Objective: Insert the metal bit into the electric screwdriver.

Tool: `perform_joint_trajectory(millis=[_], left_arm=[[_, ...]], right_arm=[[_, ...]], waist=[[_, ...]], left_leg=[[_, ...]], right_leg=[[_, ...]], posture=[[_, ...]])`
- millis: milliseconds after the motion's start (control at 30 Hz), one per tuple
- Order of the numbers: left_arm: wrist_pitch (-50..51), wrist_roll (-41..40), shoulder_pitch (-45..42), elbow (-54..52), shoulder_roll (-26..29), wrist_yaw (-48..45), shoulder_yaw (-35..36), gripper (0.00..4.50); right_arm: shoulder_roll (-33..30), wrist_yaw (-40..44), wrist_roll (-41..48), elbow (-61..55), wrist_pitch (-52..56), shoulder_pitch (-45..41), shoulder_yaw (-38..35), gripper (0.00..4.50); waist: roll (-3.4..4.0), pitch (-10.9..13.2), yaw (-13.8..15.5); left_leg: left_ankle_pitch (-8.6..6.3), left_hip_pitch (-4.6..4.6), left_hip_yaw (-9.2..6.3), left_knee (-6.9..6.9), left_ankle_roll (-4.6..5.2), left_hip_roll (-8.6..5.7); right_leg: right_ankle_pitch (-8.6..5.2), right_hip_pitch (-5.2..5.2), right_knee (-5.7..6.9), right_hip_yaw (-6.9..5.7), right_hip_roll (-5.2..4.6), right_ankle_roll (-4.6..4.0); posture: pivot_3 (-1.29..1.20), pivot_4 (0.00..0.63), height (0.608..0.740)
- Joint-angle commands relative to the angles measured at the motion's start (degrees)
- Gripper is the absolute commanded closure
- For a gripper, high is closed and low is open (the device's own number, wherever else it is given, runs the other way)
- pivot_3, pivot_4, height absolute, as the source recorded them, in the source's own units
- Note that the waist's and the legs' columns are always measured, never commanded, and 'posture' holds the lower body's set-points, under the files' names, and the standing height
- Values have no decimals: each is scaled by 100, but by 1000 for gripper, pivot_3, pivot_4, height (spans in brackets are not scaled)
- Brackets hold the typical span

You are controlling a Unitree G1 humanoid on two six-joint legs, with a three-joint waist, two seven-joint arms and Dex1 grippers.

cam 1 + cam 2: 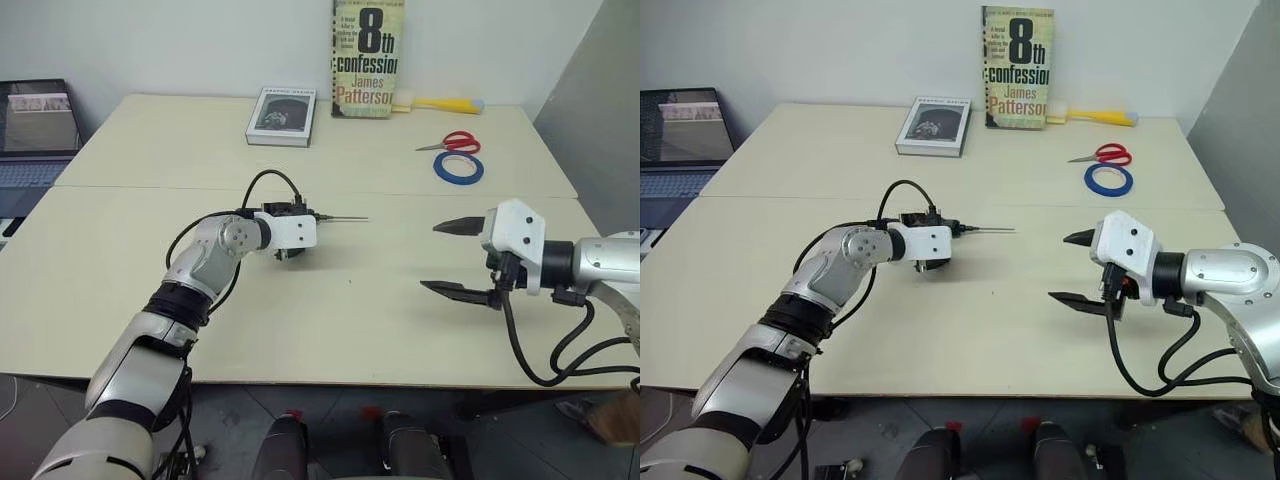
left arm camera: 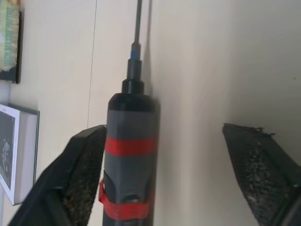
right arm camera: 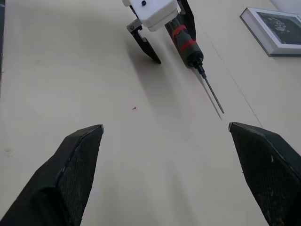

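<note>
The electric screwdriver [image 2: 129, 160], black with red bands, lies between my left gripper's [image 2: 169, 174] wide-open jaws, against one finger [image 2: 82, 174]. The thin metal bit [image 3: 212, 96] juts from its chuck over the worktop [image 1: 380, 310]. My right gripper [image 1: 450, 257] hangs open, well apart.

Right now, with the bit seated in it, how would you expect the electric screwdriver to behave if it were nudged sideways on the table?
The electric screwdriver has a round, slim body, so it would probably roll rather than slide. The metal bit sticking out of its tip looks thin and stiff, so it would likely swing with the body. The left gripper has its fingers apart, so nothing clamps it.
</note>
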Motion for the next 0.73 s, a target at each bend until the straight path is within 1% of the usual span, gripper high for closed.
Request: perform_joint_trajectory(millis=[33, 267, 367, 433, 467, 533, 633, 733], left_arm=[[315, -541, 284, -867, 299, -445, 443, 37], [2293, -2044, 1173, -2505, 907, -1051, 1952, 37], [2407, -2277, 1647, -2771, 1374, -1172, 2393, 37], [2600, -2477, 1848, -2888, 1566, -1250, 2583, 37], [2713, -2644, 2076, -2914, 1778, -1351, 2909, 37], [2835, -2921, 2409, -3000, 2027, -1444, 3377, 37], [3005, -3243, 2727, -3221, 2164, -1422, 3747, 37], [3257, -3611, 2825, -3338, 2144, -1382, 4034, 37]], right_arm=[[-85, 94, -94, 104, -221, -37, -72, 0], [-71, 246, -228, 484, -563, -5, -83, 0], [-9, 236, -212, 670, -677, -57, -163, 0], [20, 219, -179, 750, -724, -67, -217, 0], [27, 241, -212, 853, -941, 62, -346, 0], [18, 317, -234, 992, -1253, 266, -539, 0], [34, 385, -91, 1114, -1399, 414, -777, 0], [47, 441, 3, 1156, -1454, 453, -882, 0]], waist=[[0, 0, -43], [0, 1, -97], [0, 1, -93], [-1, 1, -94], [-1, 1, -93], [-2, 2, -92], [-3, 2, -75], [-3, 2, -52]], left_leg=[[0, 0, 0, -1, 0, 0], [0, 3, 1, -1, 0, 8], [0, 9, 1, -1, 0, 7], [0, 12, 4, -1, 0, 8], [0, 12, 3, -1, 0, 8], [0, 12, 3, -1, 0, 9], [0, 11, 5, -4, 0, 10], [0, 13, 5, -3, 0, 8]], right_leg=[[0, 0, 0, 0, 0, 0], [-1, -7, 12, -1, 3, -2], [-2, -4, 14, 0, 3, -3], [-2, -2, 13, 2, 3, -3], [-2, -2, 13, 1, 3, -3], [-2, -2, 13, 0, 3, -4], [-6, -3, 10, -1, 2, -10], [-6, 0, 11, -2, 0, -10]], posture=[[0, 150, 740], [0, 150, 740], [0, 150, 740], [0, 150, 740], [0, 150, 740], [0, 150, 740], [0, 150, 740], [0, 150, 740]])
